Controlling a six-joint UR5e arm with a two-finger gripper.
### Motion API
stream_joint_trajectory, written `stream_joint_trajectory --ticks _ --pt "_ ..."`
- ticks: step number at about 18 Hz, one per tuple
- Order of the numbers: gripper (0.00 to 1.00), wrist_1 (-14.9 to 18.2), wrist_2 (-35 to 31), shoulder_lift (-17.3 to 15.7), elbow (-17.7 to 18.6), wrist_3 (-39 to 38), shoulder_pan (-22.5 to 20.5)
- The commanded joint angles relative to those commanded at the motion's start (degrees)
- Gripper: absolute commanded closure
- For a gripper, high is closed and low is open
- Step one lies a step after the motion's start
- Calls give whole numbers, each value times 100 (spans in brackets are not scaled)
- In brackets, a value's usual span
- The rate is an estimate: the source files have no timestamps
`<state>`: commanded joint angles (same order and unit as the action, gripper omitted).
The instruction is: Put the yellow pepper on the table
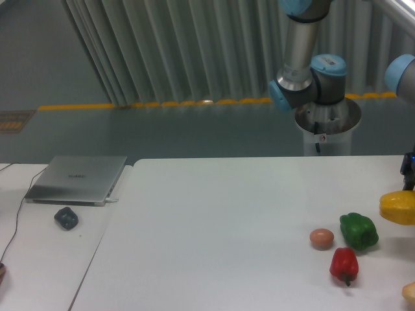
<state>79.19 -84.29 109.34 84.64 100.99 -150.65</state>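
The yellow pepper is hanging at the far right edge of the view, partly cut off by the frame, apparently above the surface rather than resting on it, though its height is hard to judge from this angle. The tool is showing only as a dark sliver just above the pepper, at the frame's border; it seems to be carrying the pepper, but whether its fingers are clenched on it cannot be told from this view.

The carrying step looks to be in hand, with the setting-down not yet done. The next move is calling for a descent onto a bare patch of the surface and a release once the pepper is bearing on it.

Just beside the yellow pepper, to its left and slightly lower, the green pepper is sitting, with the small brownish-orange ball beside it and the red pepper just in front. A pale rounded thing is peeking in at the bottom right corner. These are crowding the right end, so a drop straight down risks bumping the green pepper. The middle and left of the surface are offering much more room. Well apart, on the smaller white side surface, a grey laptop and a dark lump are lying.
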Motion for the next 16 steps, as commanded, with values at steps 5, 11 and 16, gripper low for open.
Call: stream_joint_trajectory --ticks 5,11,16 --pt "70 -123 -9 158 0 -166 202" --pt "69 -334 -44 343 0 -158 247" --pt "65 -439 -466 378 0 87 229"
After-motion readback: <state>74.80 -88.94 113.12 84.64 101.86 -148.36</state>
